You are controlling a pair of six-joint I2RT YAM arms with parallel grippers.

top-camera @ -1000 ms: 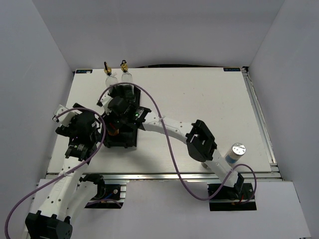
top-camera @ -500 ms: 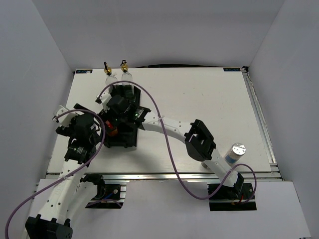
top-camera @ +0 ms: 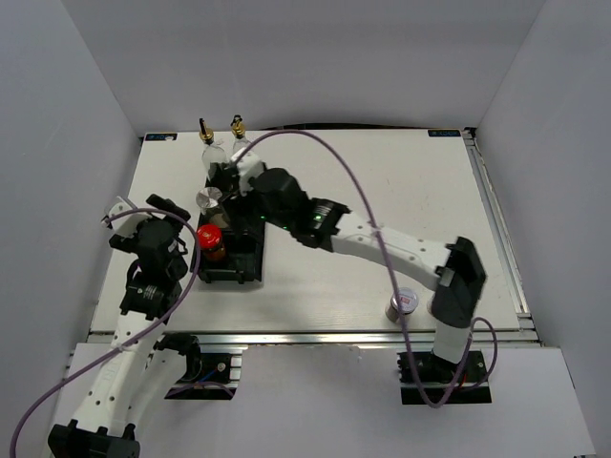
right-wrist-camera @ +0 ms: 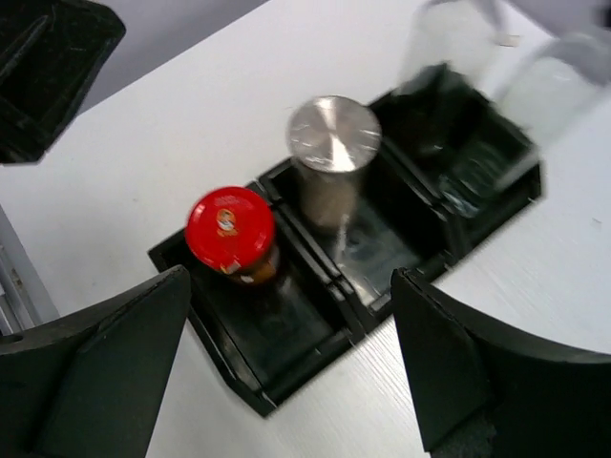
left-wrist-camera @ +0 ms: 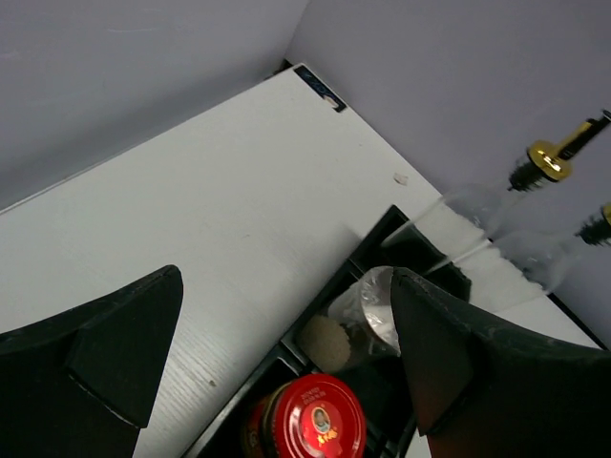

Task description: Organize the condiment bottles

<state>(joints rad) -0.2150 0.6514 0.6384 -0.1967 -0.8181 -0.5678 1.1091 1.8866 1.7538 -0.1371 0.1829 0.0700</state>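
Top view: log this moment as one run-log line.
red-capped jar: in tray | silver-lidded shaker: in tray, next compartment | left gripper: open, empty | right gripper: open, empty, above tray

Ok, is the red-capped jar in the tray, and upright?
In and upright: the red-capped jar stands in an end compartment of the black tray, cap facing up.

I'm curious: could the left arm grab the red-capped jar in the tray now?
Probably yes: the left gripper is open beside the tray, and nothing covers the red-capped jar; the right gripper sits farther back.
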